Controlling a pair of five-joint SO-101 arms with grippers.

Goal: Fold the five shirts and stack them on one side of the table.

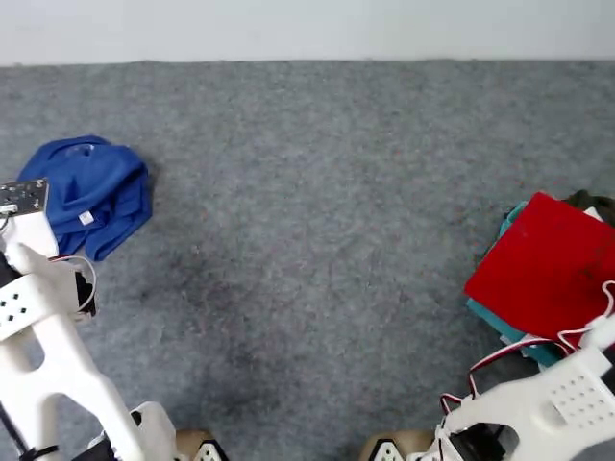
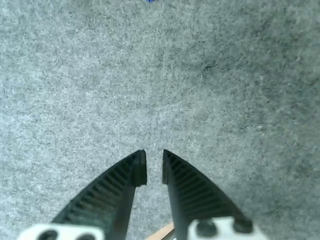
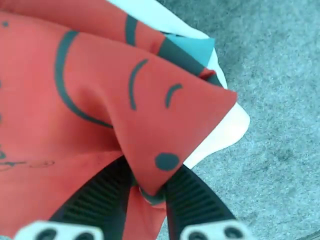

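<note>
Red shirt (image 3: 75, 140) in right claw (image 3: 150, 182)

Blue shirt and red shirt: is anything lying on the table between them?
No. In the high view, the grey table between the blue shirt and the red shirt is bare.

Loose shirt (image 1: 91, 192) left — shirt stack (image 1: 548, 274) right

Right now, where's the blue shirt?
In the high view the blue shirt lies bunched on the left side of the table, just beyond the left arm, opposite the red shirt at the right edge.
</note>
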